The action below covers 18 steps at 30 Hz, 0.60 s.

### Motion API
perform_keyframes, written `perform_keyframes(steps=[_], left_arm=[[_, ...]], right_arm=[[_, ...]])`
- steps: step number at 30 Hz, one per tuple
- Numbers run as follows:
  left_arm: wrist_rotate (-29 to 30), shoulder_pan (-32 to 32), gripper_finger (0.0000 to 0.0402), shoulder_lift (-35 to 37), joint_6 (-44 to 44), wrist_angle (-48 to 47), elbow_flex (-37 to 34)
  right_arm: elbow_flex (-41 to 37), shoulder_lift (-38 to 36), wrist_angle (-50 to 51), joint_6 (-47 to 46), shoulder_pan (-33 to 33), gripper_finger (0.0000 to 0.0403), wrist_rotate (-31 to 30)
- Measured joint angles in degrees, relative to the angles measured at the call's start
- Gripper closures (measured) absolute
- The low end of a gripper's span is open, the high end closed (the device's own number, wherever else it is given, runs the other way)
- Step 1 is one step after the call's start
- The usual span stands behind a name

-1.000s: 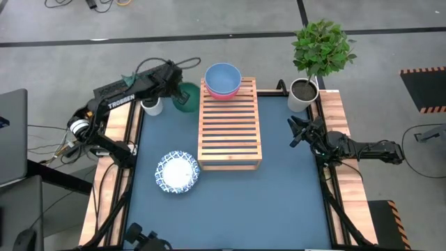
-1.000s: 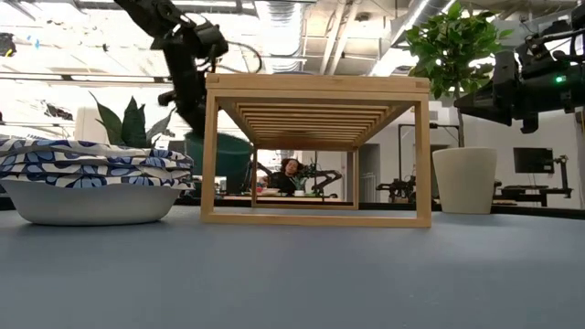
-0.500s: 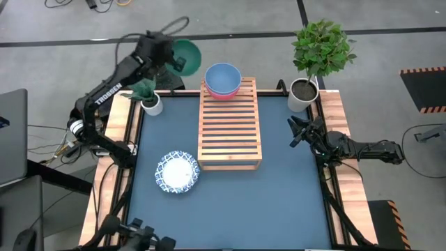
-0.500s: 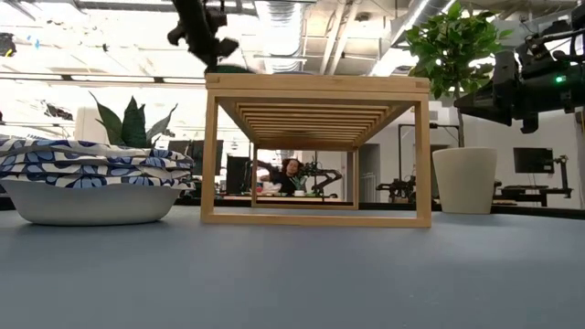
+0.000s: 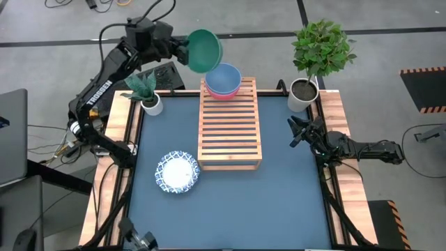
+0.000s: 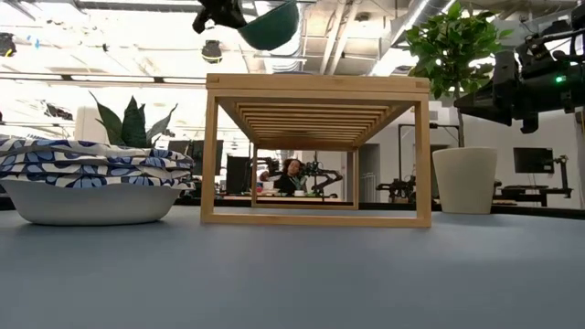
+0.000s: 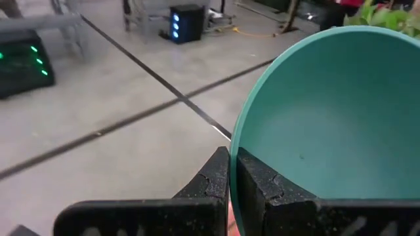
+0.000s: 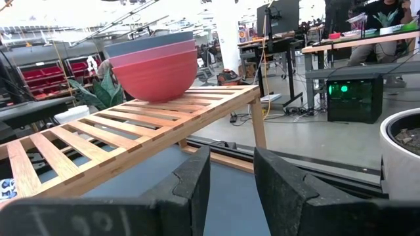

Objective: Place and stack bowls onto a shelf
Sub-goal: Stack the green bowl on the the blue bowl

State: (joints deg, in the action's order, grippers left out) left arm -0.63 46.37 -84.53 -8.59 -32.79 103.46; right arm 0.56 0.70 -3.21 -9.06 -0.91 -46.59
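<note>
- Two robot arms, each ending in one end effector: the left end effector and the right end effector
- At least five bowls in all
- One teal-green bowl, gripped by its rim
- One red bowl, with one pink bowl nested inside it and one blue-grey bowl on top
- One blue-and-white patterned bowl; whether a second sits stacked in it cannot be told
- One slatted wooden shelf
- Two white plant pots: one small pot with a spiky plant and one larger pot with a leafy plant
- One bench
</note>
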Motion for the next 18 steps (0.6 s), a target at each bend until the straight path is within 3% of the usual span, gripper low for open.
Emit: perform_keyframes(steps=[7, 18], left_arm=[[-5.34, -1.15, 0.0401, -3.82, -2.65, -0.47, -0.11], [-6.66, -2.12, 0.0401, -9.42, -2.52, -2.64, -0.22]], right_arm=[[0.00, 0.01, 0.01, 0.11, 0.00, 0.0259, -0.01], [0.00, 0.01, 0.01, 0.52, 0.00, 0.0259, -0.02]])
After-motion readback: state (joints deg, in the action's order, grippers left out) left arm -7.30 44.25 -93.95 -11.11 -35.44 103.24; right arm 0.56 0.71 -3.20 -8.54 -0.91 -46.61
